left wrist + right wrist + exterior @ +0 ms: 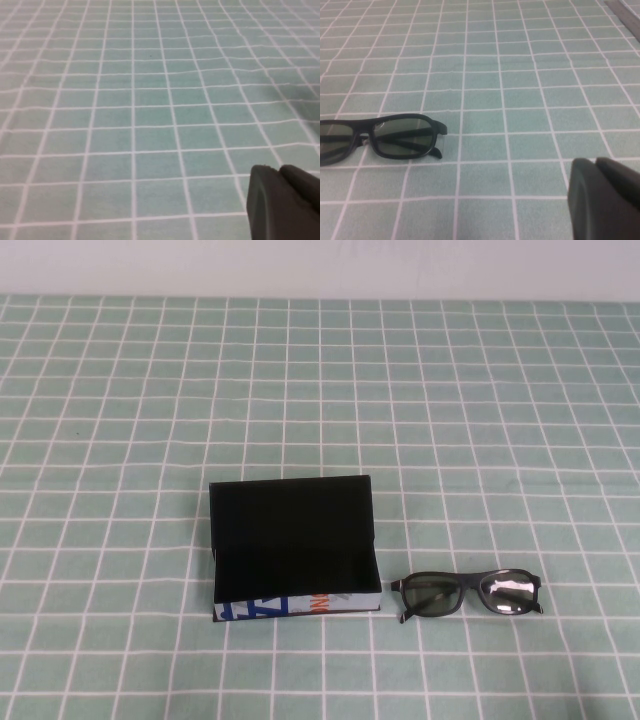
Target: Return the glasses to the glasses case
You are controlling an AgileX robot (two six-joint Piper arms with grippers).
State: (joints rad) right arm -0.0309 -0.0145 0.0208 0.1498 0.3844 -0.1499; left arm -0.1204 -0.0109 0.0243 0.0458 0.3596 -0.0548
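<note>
While left pincer [283,199] over cloth [150,100], glasses [381,138] near right pincer [603,196].

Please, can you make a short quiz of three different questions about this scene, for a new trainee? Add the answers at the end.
1. True or false: the glasses already lie inside the glasses case.
2. Multiple choice: in the high view, the glasses lie on the tablecloth
A. on the robot's left of the case
B. on the robot's right of the case
C. behind the case
3. Short answer: which wrist camera shows the glasses?

Key
1. False. The case stands open with its dark inside showing, and the glasses are on the cloth beside it.
2. B.
3. The right wrist view; part of the right pincer shows there too. The left wrist view shows only cloth and part of the left pincer.
</note>
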